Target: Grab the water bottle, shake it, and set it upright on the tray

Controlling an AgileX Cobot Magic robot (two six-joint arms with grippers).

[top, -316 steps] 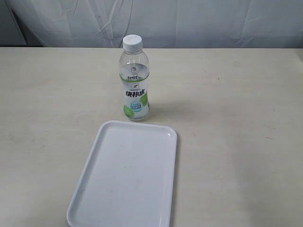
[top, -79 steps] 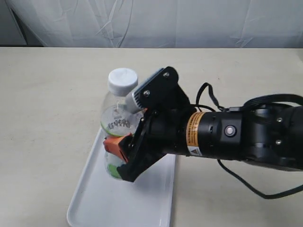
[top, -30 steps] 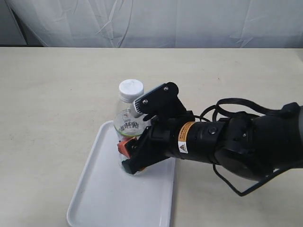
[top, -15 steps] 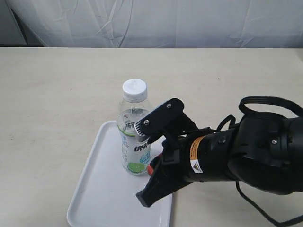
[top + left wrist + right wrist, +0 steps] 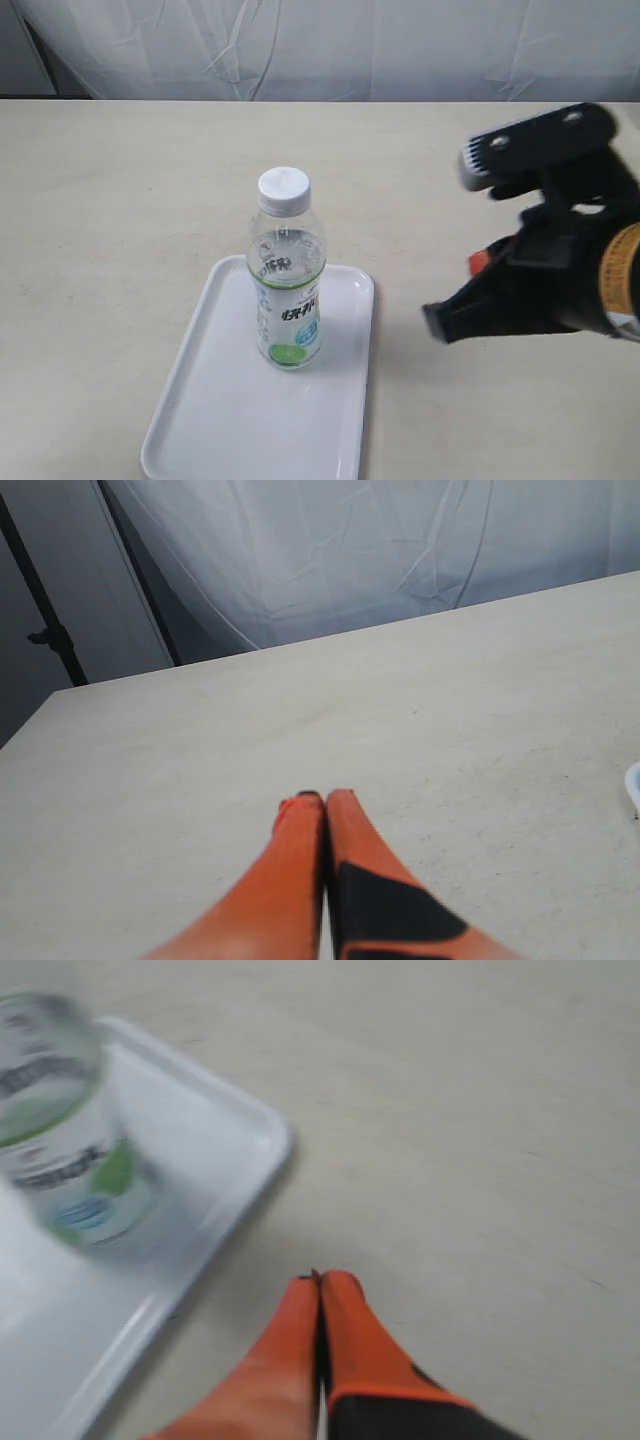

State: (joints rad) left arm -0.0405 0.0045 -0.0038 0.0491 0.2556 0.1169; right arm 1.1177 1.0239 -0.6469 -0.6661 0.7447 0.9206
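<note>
1. The water bottle stands upright on the tray, cap on, at the end of the tray that points toward the far edge of the table. Nothing is touching it.
2. The tray lies flat near the table's near edge, a little toward the left edge, and holds nothing but the bottle.
3. The right gripper has its orange fingers pressed together and holds nothing. It hangs over bare table toward the right edge, clear of the tray's rim and well apart from the bottle.
4. The left gripper is likewise pressed together and empty, over bare table and facing the far edge. The exterior view does not show it.
5. Judged from this, the last step, standing the bottle on the tray, looks done.
6. Whether the bottle was shaken cannot be told from these pictures.
7. Nothing appears left for the bottle itself; at most, the right arm may need to clear the table.
</note>
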